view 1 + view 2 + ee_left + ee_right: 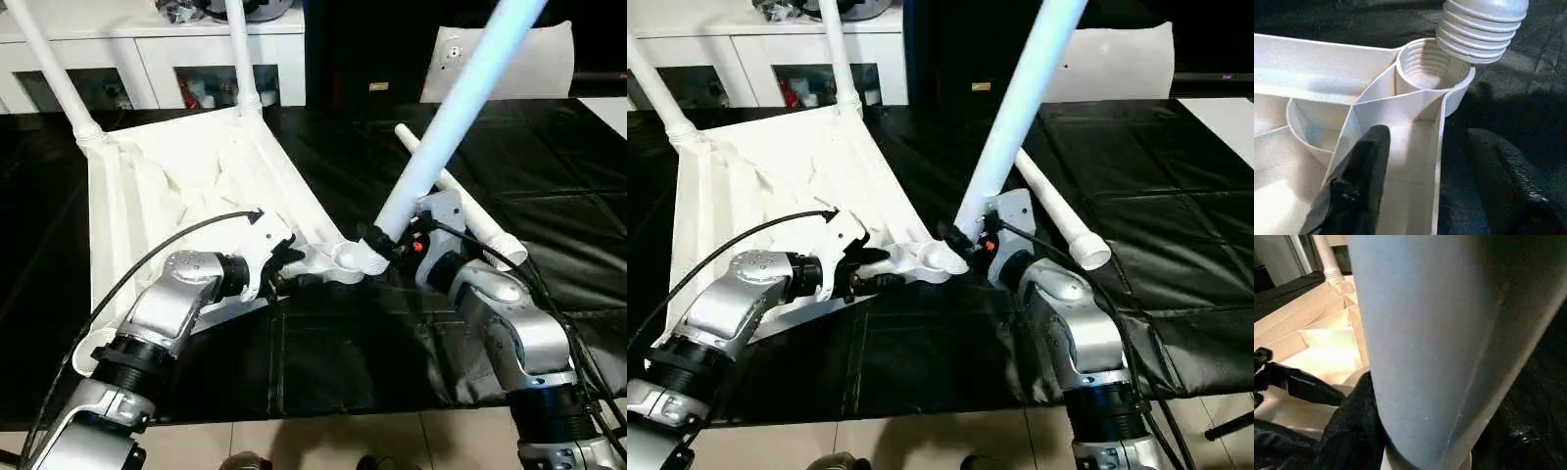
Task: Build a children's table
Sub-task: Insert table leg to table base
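While the white plastic ribbed table top [186, 186] lies underside-up at left centre, your left gripper [1425, 161] reaches in low, its parted fingers straddling the rim by the round corner socket [1432, 73]. Your right gripper [384, 245], forearm angled inward, clasps the long white tapered tube leg [456, 108], tilted, threaded end at that socket.

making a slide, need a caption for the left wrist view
Threaded leg end tilted just above the top's corner socket, with the left pincer straddling the top's rim.
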### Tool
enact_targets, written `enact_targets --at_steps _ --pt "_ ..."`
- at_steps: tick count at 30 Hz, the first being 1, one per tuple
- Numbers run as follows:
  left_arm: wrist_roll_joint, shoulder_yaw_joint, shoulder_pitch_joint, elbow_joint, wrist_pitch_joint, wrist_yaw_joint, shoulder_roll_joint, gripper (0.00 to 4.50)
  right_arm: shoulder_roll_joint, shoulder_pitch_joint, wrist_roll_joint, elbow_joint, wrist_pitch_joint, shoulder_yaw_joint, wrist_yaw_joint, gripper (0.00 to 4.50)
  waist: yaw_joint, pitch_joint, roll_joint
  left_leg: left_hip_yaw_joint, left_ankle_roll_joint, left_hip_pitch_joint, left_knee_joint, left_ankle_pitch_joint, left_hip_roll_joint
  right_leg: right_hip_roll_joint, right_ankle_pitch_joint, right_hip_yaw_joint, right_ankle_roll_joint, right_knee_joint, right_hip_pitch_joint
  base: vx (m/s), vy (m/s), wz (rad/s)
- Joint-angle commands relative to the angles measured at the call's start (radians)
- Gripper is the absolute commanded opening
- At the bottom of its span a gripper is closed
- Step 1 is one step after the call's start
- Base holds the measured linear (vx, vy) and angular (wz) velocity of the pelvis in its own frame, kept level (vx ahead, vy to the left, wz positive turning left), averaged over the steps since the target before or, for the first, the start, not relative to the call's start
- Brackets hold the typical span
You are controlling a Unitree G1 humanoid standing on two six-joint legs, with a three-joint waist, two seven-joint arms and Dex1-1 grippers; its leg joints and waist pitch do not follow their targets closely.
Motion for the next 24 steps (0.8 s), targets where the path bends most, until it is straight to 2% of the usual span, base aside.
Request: enact_targets --at_steps 1,4,5,9,11,16,17,24 --pt "0.017 -0.007 -0.014 0.013 -0.014 -0.01 0.005 2.41 -0.003 0.007 0.002 -0.036 0.003 0.005 0.002 1.88 0.0 -0.08 0.004 -0.012 0.048 0.006 -0.061 -0.168 0.041 -0.085 -0.331 0.055 -0.112 -0.078 0.065 0.0 0.0 0.0" --pt "0.018 -0.01 -0.013 0.027 -0.027 -0.019 0.005 2.29 -0.001 0.01 0.0 -0.037 0.004 0.008 0.006 1.88 0.0 -0.081 0.003 -0.013 0.048 0.006 -0.061 -0.161 0.044 -0.086 -0.322 0.056 -0.113 -0.076 0.064 0.0 0.0 0.0" --pt "0.016 -0.01 -0.013 0.028 -0.028 -0.02 0.005 2.03 -0.001 0.01 -0.001 -0.037 0.004 0.008 0.006 1.88 0.001 -0.082 0.004 -0.013 0.048 0.006 -0.061 -0.158 0.044 -0.086 -0.316 0.056 -0.115 -0.074 0.065 0.0 0.0 0.0" --pt "0.031 -0.022 -0.018 0.05 -0.039 -0.027 0.01 1.89 0.0 0.011 -0.002 -0.039 0.005 0.013 0.007 1.88 0.001 -0.082 0.004 -0.012 0.052 0.006 -0.06 -0.151 0.044 -0.085 -0.297 0.057 -0.123 -0.072 0.065 0.0 0.0 0.0" --pt "0.032 -0.021 -0.02 0.063 -0.044 -0.031 0.009 1.63 -0.001 0.009 -0.005 -0.037 0.004 0.017 0.009 1.88 0.001 -0.082 0.003 -0.012 0.053 0.006 -0.06 -0.151 0.043 -0.086 -0.295 0.057 -0.124 -0.072 0.065 0.0 0.0 0.0" --pt "0.056 -0.035 -0.024 0.09 -0.061 -0.041 0.018 1.37 0.002 0.006 -0.006 -0.036 0.005 0.022 0.013 1.88 0.002 -0.081 0.003 -0.012 0.051 0.007 -0.06 -0.16 0.043 -0.087 -0.317 0.057 -0.12 -0.075 0.064 0.0 0.0 0.0" --pt "0.059 -0.038 -0.023 0.092 -0.064 -0.044 0.019 1.15 0.001 0.008 -0.006 -0.037 0.005 0.023 0.014 1.88 0.002 -0.081 0.002 -0.012 0.05 0.007 -0.061 -0.16 0.044 -0.088 -0.321 0.057 -0.119 -0.074 0.065 0.0 0.0 0.0" --pt "0.068 -0.04 -0.037 0.121 -0.076 -0.054 0.024 0.6 0.006 -0.001 -0.006 -0.039 0.01 0.031 0.013 1.88 0.001 -0.08 0.002 -0.013 0.048 0.008 -0.062 -0.166 0.044 -0.088 -0.338 0.057 -0.113 -0.077 0.064 0.0 0.0 0.0"
